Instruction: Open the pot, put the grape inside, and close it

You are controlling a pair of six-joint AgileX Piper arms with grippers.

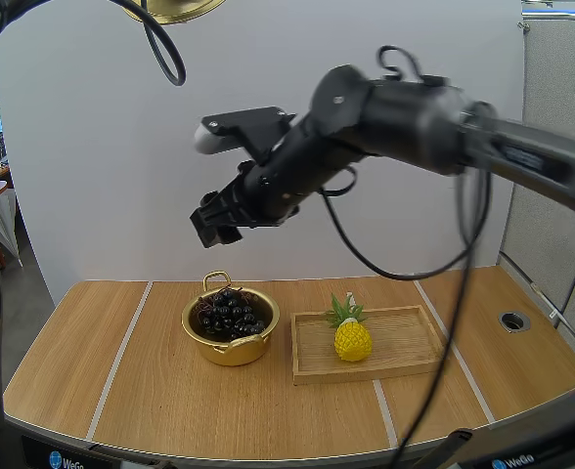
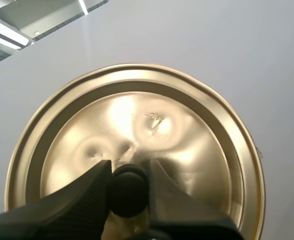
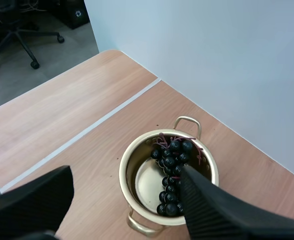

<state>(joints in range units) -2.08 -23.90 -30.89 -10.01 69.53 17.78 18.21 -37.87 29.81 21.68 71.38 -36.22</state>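
— Where are the grapes?
— In the open pot on the counter. My right claw hangs above it, fingers wide apart, holding nothing.
— And the lid?
— Held up high, with my left claw pinched on its black knob.
— Anything close by?
— A wooden tray just beside the pot, on my right, with a pineapple on it.

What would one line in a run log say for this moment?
pot: open | grapes: inside pot | left claw: shut on lid, held high | right claw: open, above pot | remaining: close pot
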